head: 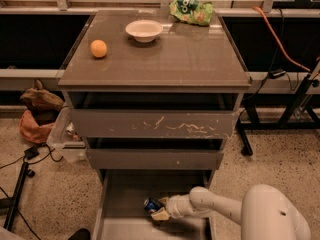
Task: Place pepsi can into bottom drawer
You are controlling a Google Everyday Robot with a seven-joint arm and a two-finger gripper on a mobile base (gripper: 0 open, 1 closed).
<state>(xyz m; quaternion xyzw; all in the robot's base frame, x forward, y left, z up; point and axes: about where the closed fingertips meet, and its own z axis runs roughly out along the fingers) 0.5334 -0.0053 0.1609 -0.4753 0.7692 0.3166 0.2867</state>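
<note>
A: Entry, bottom drawer (125,194). State?

B: Pulled fully out below the other two, its flat grey floor exposed. The scratched top drawer (155,124) and the middle drawer (155,159) each stand slightly out from the cabinet.

A: Gripper (159,210)?

B: Inside the bottom drawer, low over the floor and toward its right half. The white arm (215,206) reaches in from the lower right, nearly level.

A: Fingers?

B: Opening at the pepsi can (151,204). One tan pad (160,215) shows against the can's lower side (the other is at its upper right).

A: Can position?

B: At the gripper tip, within the drawer's walls, roughly mid-width and tilted, blue side with a silver end facing up and left. Whether it touches the drawer floor I cannot tell.

A: Cabinet top (165,59)?

B: Orange (98,48) at the left, white bowl (144,30) near the back centre, green chip bag (191,10) at the back right edge. All three sit well apart.

A: Surroundings?

B: Clear plastic bin (62,139) just beside the cabinet's left side, a brown-and-red bag (40,114) further left on the speckled floor, and an orange cable (280,44) running down at the right.
</note>
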